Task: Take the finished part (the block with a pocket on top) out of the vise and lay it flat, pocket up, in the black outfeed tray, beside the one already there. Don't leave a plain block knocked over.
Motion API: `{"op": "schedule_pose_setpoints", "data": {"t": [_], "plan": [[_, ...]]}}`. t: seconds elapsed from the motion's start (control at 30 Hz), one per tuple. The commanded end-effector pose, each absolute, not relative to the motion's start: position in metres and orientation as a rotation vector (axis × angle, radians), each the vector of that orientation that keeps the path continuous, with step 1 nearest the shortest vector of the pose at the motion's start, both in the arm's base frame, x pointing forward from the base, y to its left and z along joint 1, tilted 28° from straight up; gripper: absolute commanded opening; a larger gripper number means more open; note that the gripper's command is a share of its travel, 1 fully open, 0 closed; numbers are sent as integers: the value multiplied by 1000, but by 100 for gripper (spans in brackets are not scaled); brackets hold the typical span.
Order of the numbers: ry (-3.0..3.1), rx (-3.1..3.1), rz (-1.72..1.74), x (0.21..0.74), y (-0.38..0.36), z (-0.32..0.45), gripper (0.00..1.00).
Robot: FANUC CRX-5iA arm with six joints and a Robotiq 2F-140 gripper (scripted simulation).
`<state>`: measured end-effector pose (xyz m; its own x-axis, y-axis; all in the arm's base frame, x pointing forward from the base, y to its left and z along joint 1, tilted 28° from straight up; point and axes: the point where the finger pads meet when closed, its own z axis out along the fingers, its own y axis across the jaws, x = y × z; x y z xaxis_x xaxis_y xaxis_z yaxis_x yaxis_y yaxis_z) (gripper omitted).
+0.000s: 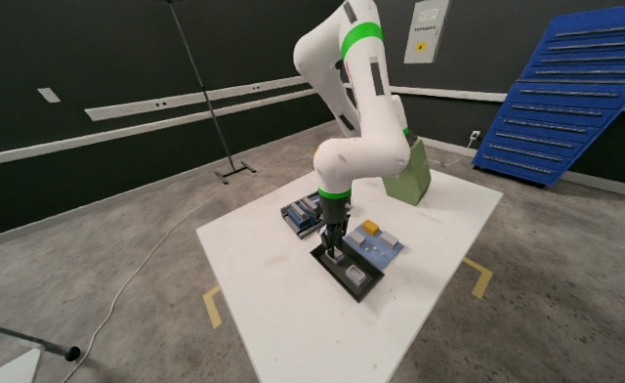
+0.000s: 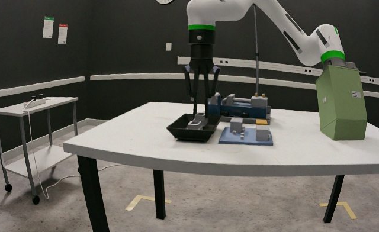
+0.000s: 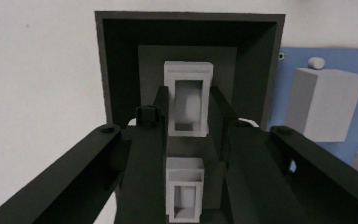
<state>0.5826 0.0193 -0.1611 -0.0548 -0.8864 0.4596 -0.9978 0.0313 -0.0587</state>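
Observation:
My gripper (image 1: 334, 250) points straight down into the black outfeed tray (image 1: 348, 271) and is shut on the finished part (image 3: 187, 100), a grey block with its pocket facing up. The part is level and low inside the tray's far end (image 2: 200, 116). I cannot tell whether it touches the tray floor. A second pocketed block (image 1: 355, 276) lies flat, pocket up, in the tray's near end, and it also shows in the wrist view (image 3: 184, 195) and in the exterior view (image 2: 195, 125). The blue vise (image 1: 305, 212) stands behind the tray with nothing in its jaws that I can see.
A blue mat (image 1: 373, 244) right of the tray carries two upright plain grey blocks (image 1: 356, 237) (image 1: 389, 239) and an orange block (image 1: 370, 227). A green box (image 2: 341, 103) covers the arm's base at the table's back right. The tray walls (image 2: 194, 128) rise around the parts.

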Motion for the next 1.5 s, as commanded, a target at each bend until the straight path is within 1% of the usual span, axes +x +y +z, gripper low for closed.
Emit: {"op": "schedule_pose_setpoints", "data": {"t": [0.0,1.47], "plan": [[-2018,1929,534,583,19,-161,10],[-2018,1929,534,584,17,-167,10]]}}
